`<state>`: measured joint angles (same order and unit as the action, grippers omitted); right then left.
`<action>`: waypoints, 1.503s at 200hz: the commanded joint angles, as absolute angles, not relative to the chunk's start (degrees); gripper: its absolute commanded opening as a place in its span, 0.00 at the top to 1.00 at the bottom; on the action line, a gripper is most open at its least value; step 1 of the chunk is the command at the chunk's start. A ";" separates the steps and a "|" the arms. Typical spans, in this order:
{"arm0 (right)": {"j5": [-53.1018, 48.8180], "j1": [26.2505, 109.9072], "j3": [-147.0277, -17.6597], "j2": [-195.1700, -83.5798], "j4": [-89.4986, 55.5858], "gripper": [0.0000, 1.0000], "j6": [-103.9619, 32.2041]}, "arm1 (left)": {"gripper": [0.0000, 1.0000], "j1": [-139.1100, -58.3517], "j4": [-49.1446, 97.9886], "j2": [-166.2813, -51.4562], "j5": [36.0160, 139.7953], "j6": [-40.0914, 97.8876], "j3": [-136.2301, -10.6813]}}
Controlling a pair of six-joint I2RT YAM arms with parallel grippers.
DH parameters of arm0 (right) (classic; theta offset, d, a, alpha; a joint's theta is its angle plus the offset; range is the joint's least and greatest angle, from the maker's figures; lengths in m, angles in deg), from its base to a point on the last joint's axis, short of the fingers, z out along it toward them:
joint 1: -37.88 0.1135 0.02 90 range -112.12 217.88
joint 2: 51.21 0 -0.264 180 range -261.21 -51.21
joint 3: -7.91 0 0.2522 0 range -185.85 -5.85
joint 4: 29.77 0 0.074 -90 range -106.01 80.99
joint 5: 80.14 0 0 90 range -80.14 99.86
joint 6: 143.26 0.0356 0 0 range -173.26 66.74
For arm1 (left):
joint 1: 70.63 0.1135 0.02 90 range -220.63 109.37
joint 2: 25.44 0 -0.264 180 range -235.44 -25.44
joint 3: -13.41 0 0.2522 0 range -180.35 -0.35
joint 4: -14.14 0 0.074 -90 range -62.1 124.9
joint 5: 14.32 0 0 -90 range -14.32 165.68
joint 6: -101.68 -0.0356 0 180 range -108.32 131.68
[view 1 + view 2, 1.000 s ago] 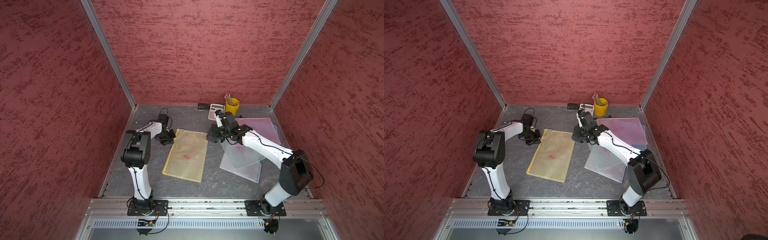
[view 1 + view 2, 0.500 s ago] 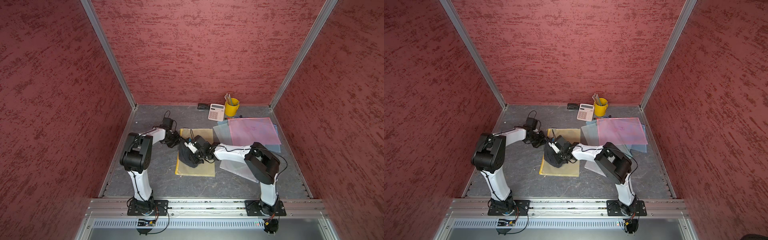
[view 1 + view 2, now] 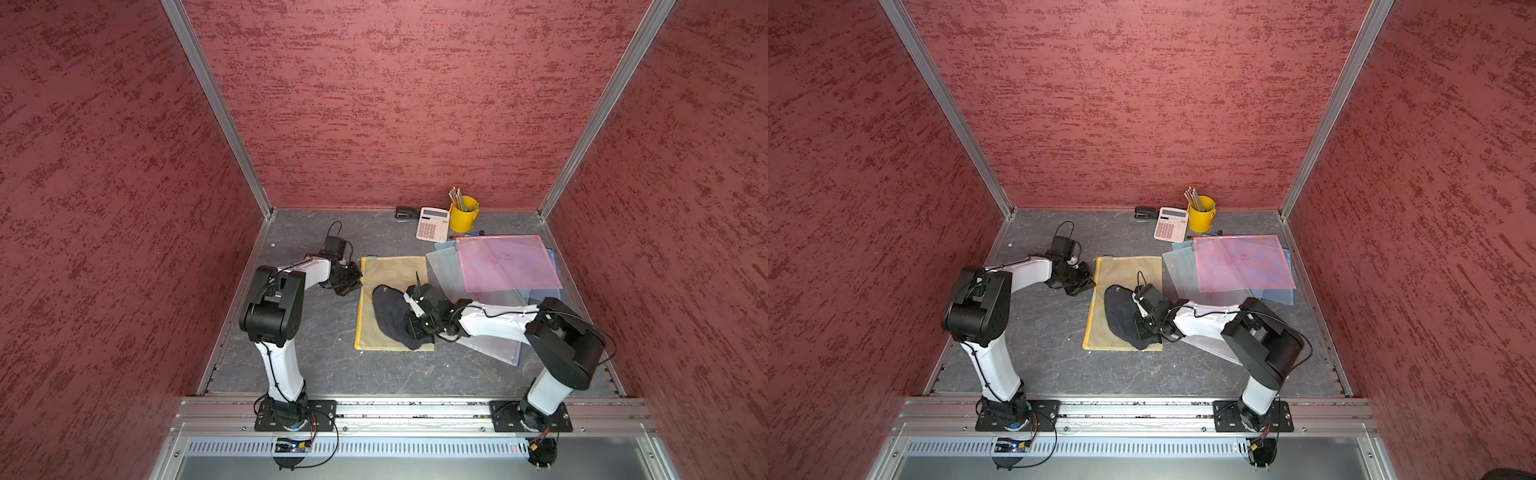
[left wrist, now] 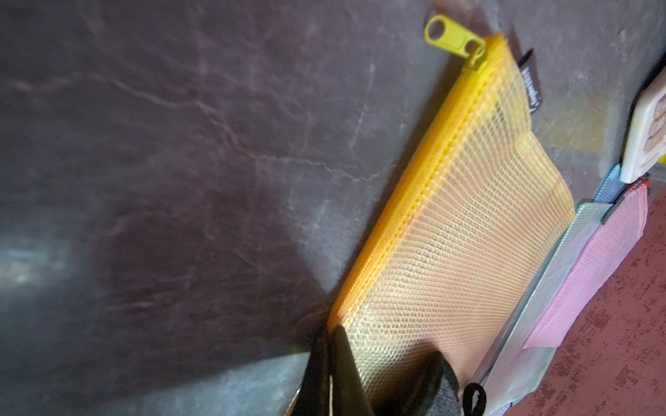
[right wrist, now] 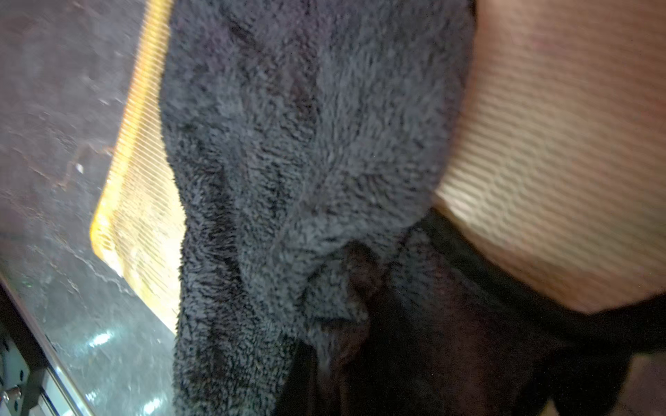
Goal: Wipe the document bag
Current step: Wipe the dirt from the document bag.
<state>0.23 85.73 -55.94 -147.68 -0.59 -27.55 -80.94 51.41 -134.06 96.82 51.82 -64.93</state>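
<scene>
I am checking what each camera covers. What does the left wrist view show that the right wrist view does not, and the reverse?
Left wrist only: the yellow zipper pull, the pink mesh document bag and the white calculator. Right wrist only: the dark grey fluffy cloth close up, lying on the yellow bag. Both: the yellow mesh document bag and the dark marbled tabletop.

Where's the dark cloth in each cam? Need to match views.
Top view: dark cloth lies on the near right part of the yellow mesh bag.
Top view: cloth in the same place on the bag.
Left wrist: cannot make it out.
Right wrist: cloth fills the middle.
Landmark: the bag's yellow mesh shows in all four.
</scene>
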 commanded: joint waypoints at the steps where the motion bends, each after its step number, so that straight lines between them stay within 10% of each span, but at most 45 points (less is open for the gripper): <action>1: 6.26 84.94 -65.36 -150.04 14.89 1.00 -30.41 | 1.00 -81.04 51.10 -132.14 95.31 48.79 -63.91; 57: 4.48 84.96 -105.62 -176.67 13.21 1.00 -36.51 | 1.00 -83.81 50.32 -132.40 93.51 50.93 -63.88; 181: 9.29 90.25 -47.67 -148.66 12.81 1.00 -23.31 | 1.00 -80.74 51.73 -131.96 94.11 53.42 -64.39; 253: 11.84 85.75 -92.02 -165.27 7.08 1.00 -34.38 | 1.00 -84.06 51.87 -132.73 94.16 53.02 -65.15; 300: 9.86 85.86 -90.59 -176.14 0.45 1.00 -32.98 | 1.00 -84.40 51.82 -133.00 93.35 54.08 -64.99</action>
<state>11.22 85.47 -96.88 -174.39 1.01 -32.90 -84.22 51.37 -133.45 94.51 53.48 -64.53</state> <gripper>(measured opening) 0.067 0.054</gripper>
